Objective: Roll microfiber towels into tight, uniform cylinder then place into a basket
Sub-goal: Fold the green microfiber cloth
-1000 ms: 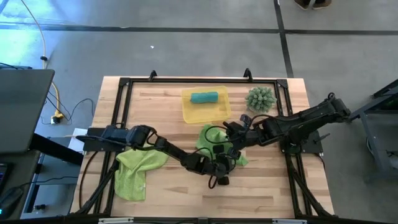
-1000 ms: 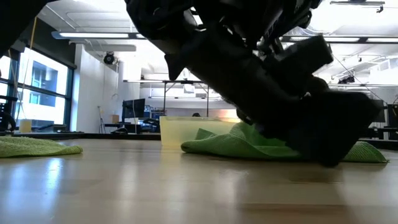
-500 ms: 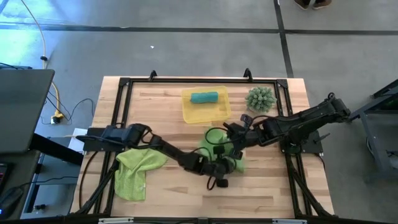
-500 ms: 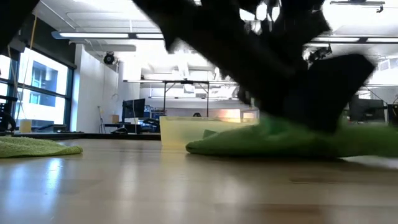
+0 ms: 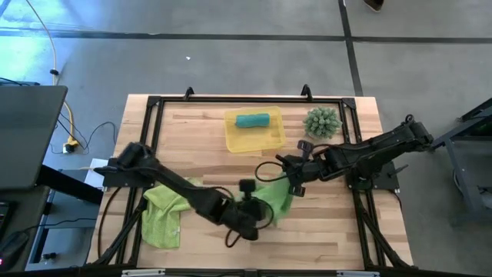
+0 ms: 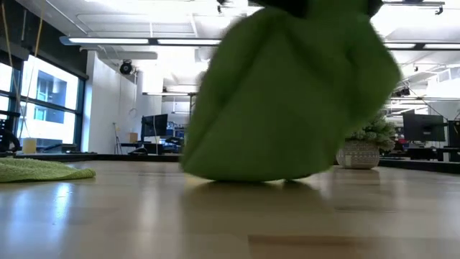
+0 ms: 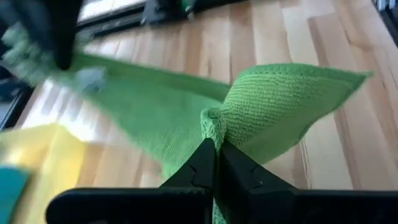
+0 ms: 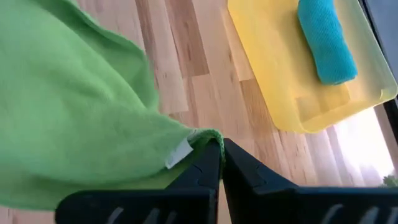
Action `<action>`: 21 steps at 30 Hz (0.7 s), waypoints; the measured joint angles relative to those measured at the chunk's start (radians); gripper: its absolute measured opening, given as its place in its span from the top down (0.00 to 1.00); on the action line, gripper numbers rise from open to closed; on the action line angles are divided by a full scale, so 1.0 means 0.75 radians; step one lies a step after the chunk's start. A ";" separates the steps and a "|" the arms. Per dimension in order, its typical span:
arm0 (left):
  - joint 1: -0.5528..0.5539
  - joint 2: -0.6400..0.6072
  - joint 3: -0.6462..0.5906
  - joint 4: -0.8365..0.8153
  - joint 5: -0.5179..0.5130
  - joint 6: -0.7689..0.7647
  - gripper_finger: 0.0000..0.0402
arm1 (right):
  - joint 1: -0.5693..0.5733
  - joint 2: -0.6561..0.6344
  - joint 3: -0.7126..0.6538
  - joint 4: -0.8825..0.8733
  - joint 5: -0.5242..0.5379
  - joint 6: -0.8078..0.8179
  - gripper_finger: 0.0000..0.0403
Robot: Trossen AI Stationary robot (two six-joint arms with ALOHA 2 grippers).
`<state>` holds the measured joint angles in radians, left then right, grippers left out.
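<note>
A lime-green microfiber towel (image 5: 275, 198) hangs between my two grippers at mid-table; in the low view its lower end (image 6: 277, 169) reaches the tabletop. My left gripper (image 5: 257, 209) is shut on the towel's near side and my right gripper (image 5: 294, 187) on its far right side. A second lime-green towel (image 5: 165, 211) lies crumpled flat at the near left. A teal towel (image 5: 252, 120), rolled up, lies inside the yellow basket (image 5: 270, 138) at the far middle. My left gripper pinches a bunched edge (image 7: 213, 121) of the lime-green towel between its two shut fingers. From there the cloth spreads away in a raised sheet toward the other arm. My right gripper pinches the towel's corner (image 8: 202, 138), beside its white label, between its two shut fingers. From there the cloth falls away in a slack sheet above the table.
A spiky green plant (image 5: 323, 121) in a pot stands at the far right, close to my right arm. A black frame (image 5: 154, 104) runs around the wooden table. Bare wood lies along the near edge (image 5: 323, 246).
My left gripper has shut on the lime-green towel and drawn back toward the table's near left. The towel, which lay bunched on the table, is now lifted and spread between both grippers. My right gripper has stayed shut on its corner.
</note>
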<state>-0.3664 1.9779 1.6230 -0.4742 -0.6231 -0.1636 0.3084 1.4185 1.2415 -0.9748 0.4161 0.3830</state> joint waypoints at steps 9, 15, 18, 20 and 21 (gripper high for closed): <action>-0.093 -0.148 0.000 -0.529 -0.010 -0.448 1.00 | 0.071 0.000 0.000 0.228 0.076 -0.135 1.00; -0.167 -0.151 -0.056 -0.601 -0.075 -0.671 1.00 | 0.133 -0.001 -0.180 0.573 0.136 -0.208 1.00; -0.202 -0.151 -0.110 -0.567 -0.121 -0.806 1.00 | 0.148 -0.001 -0.343 0.846 0.104 -0.209 1.00; -0.222 -0.151 -0.167 -0.523 -0.156 -0.905 1.00 | 0.163 -0.001 -0.436 1.013 0.102 -0.221 1.00; -0.232 -0.150 -0.193 -0.502 -0.169 -0.949 1.00 | 0.172 -0.001 -0.478 1.101 0.100 -0.235 1.00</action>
<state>-0.5406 1.8655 1.4782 -0.8510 -0.7501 -0.8750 0.4373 1.4181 0.8831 -0.1492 0.4909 0.2069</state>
